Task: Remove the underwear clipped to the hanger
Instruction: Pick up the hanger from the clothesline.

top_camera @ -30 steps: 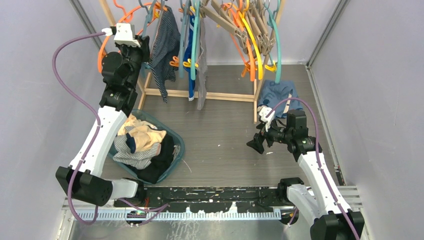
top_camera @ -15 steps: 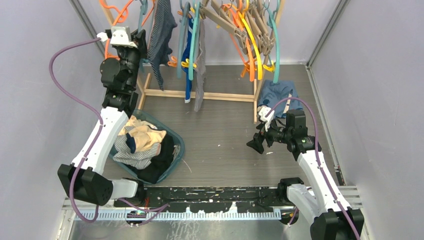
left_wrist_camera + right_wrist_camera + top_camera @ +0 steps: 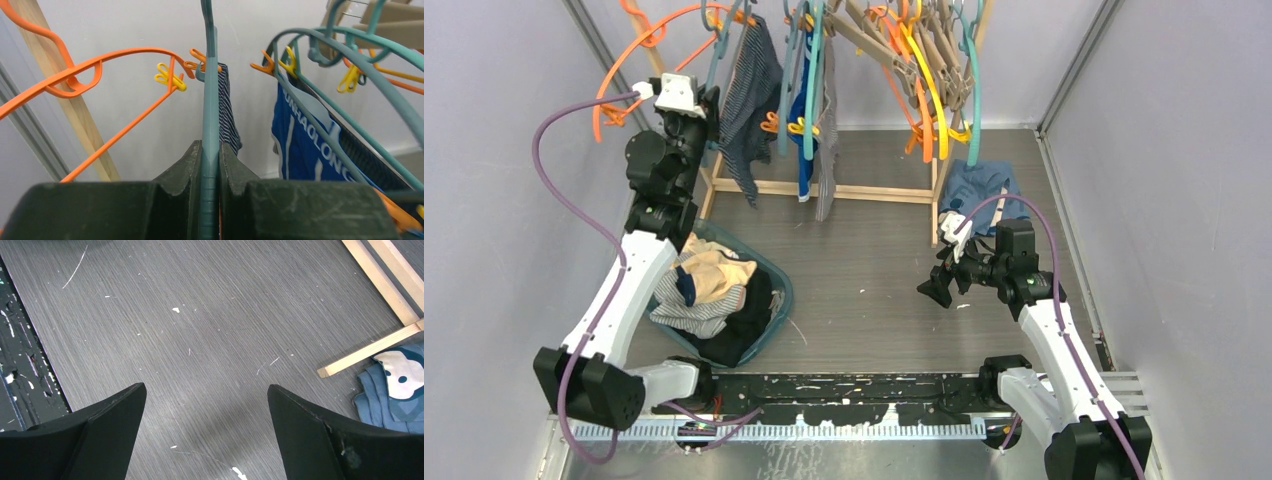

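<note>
**Q:** How much is being counted as done?

**A:** Part only. A heap of garments, a beige pair among them, is being noted in the basket beside the left arm. These are being judged as already taken off.

**Q:** What is being left on the rack?

**A:** Three pairs are being seen on hangers there: the pinstriped pair, the blue pair and the grey pair. Clips are being seen at the blue pair's waistband and by the pinstriped pair's top edge. None of the three is being counted as free.

**Q:** And the grippers?

**A:** The left gripper is being held clamped on the teal hanger, high at the rack's left end. The pinstriped pair is hanging just behind that hanger and is being taken, as a judgement, for the one now being worked on. The right gripper is being held wide apart and empty, low over the table, well apart from the hangers.

**Q:** The printed garment?

**A:** It is lying on the table beside the rack's foot and is not being counted.
</note>
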Tool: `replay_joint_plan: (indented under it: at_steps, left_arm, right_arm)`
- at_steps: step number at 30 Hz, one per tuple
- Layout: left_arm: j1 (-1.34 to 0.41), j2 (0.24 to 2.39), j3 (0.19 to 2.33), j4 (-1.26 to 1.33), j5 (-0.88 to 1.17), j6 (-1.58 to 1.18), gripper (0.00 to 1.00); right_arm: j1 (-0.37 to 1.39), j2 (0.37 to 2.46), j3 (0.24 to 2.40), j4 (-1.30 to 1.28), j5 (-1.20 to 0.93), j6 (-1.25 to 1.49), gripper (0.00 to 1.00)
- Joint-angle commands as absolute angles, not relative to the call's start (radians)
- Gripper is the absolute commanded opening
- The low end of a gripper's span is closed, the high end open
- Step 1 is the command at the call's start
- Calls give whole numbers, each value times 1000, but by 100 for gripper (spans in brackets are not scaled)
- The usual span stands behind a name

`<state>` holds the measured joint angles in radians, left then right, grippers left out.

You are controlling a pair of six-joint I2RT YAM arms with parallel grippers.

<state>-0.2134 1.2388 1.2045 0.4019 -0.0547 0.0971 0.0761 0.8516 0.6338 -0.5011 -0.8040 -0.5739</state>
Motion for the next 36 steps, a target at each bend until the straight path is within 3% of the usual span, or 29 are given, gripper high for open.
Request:
replay_joint_plan:
  at_steps: [1,21,27,36]
  left_arm:
    - [-207,1128,1223,272,31,130,0]
    - [-206,928,1315,-389,38,292,0]
    - [-206,878,1456,-633,10,325,0]
    - [-206,837,1763,-1104,175,460,0]
  right_arm:
    - [72,841,640,-466,-825,-585,98]
    - [75,809,644,-465,-863,-578,98]
    - [84,802,643,-466,-864,-579,98]
    - [92,799,643,-465,-857,-583,98]
